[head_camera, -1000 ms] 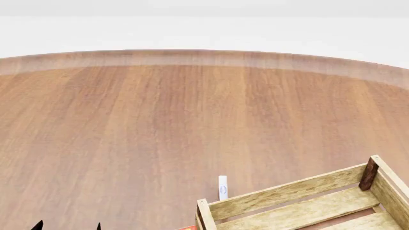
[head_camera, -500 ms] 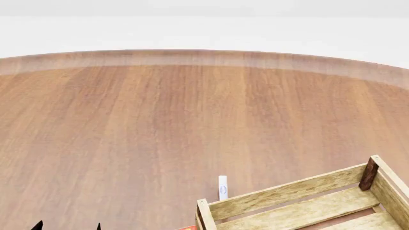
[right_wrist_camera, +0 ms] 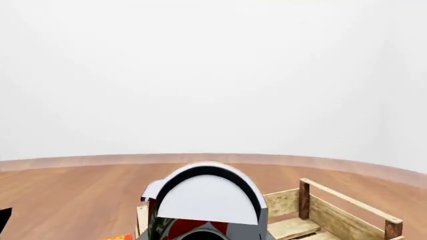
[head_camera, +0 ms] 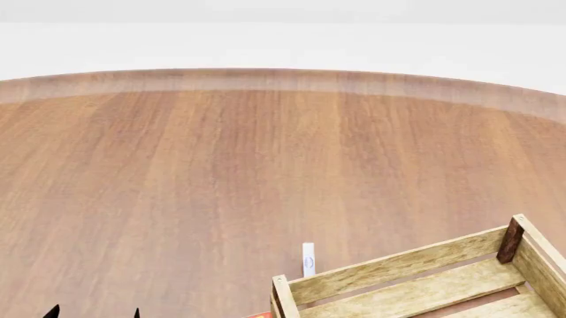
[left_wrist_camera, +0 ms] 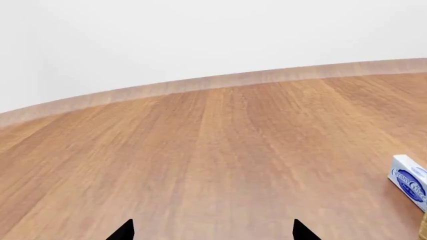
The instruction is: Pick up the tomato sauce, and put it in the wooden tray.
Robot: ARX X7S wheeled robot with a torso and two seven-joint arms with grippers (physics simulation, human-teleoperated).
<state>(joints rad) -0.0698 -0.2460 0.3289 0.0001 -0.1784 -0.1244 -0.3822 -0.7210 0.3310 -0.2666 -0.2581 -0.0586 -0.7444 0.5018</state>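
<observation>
The small round tomato sauce can with its red and green label and pale top is showing very close to the right wrist camera, just beside the pale slatted wooden tray, which is sitting at the near right of the round brown wood desk. A small white box with blue writing too blurry to read is standing just beyond the tray's far left corner. The left hand is sitting apart, holding nothing. I cannot tell if the right hand is apart or together.

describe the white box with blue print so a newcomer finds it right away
Start at the wooden tray at the near right of the round wooden table. Just outside the tray's far wall, close to its far-left corner post, a small flat box stands on edge. It is the only white thing with a blue oval logo; everything around it is bare wood.
</observation>
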